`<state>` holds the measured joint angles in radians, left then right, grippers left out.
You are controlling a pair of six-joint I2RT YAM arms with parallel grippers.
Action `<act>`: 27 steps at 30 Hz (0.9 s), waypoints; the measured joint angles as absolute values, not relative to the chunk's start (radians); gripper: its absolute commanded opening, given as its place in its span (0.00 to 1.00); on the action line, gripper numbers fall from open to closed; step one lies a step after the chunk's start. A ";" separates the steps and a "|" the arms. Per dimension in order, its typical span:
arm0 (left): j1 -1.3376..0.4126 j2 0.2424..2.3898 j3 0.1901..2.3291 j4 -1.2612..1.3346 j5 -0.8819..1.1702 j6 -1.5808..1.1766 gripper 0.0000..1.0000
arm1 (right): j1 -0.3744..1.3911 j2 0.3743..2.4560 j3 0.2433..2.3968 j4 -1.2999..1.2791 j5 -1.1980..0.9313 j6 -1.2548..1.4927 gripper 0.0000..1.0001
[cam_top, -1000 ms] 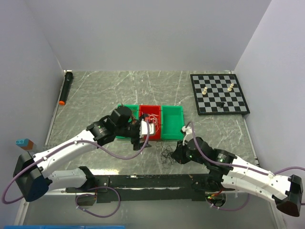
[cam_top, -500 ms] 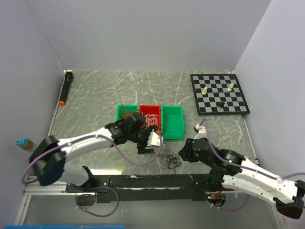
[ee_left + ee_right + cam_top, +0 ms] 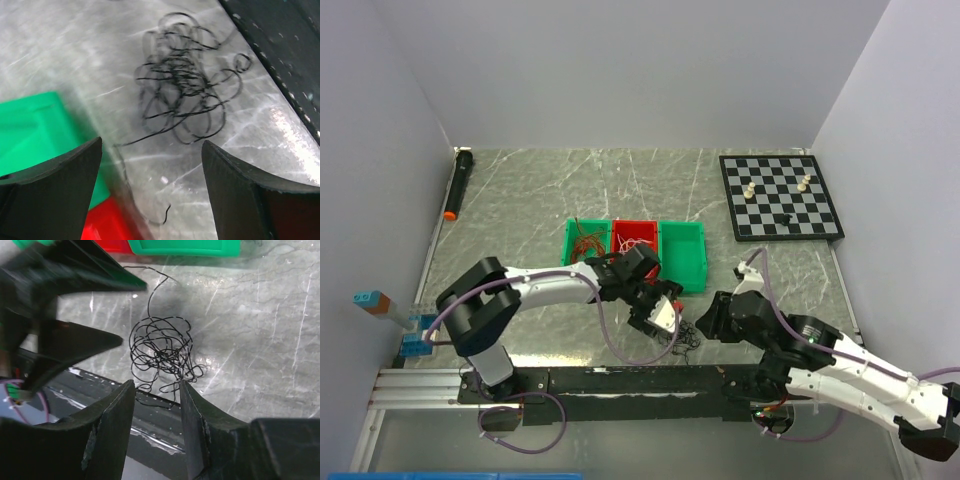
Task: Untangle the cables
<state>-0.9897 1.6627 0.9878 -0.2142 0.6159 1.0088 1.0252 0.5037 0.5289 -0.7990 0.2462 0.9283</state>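
The black cables [image 3: 682,339] lie as a loose tangle on the marble table by its near edge, also seen in the left wrist view [image 3: 182,95] and the right wrist view [image 3: 160,347]. My left gripper [image 3: 669,318] [image 3: 150,155] hovers open just left of the tangle, with nothing between its fingers [image 3: 55,185]. My right gripper [image 3: 704,325] [image 3: 155,390] is open just right of it, a loose strand lying by its fingertips [image 3: 192,395]. Red-brown cables [image 3: 585,240] fill the left green bin. White cables [image 3: 638,242] lie in the red bin [image 3: 622,232].
An empty green bin [image 3: 682,256] stands right of the red one. A chessboard [image 3: 780,195] with a few pieces sits at the back right. A black cylinder with an orange tip [image 3: 458,183] lies at the far left. A black rail [image 3: 620,380] runs along the table's near edge.
My left arm swung from the red bin to the right and nearer, beside the black tangle. My right gripper opened its jaws and let the black cables lie on the table.
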 measured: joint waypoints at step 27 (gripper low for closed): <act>-1.068 1.594 0.971 -0.180 0.548 0.963 0.13 | 1.025 0.558 0.510 -0.744 0.204 0.888 0.46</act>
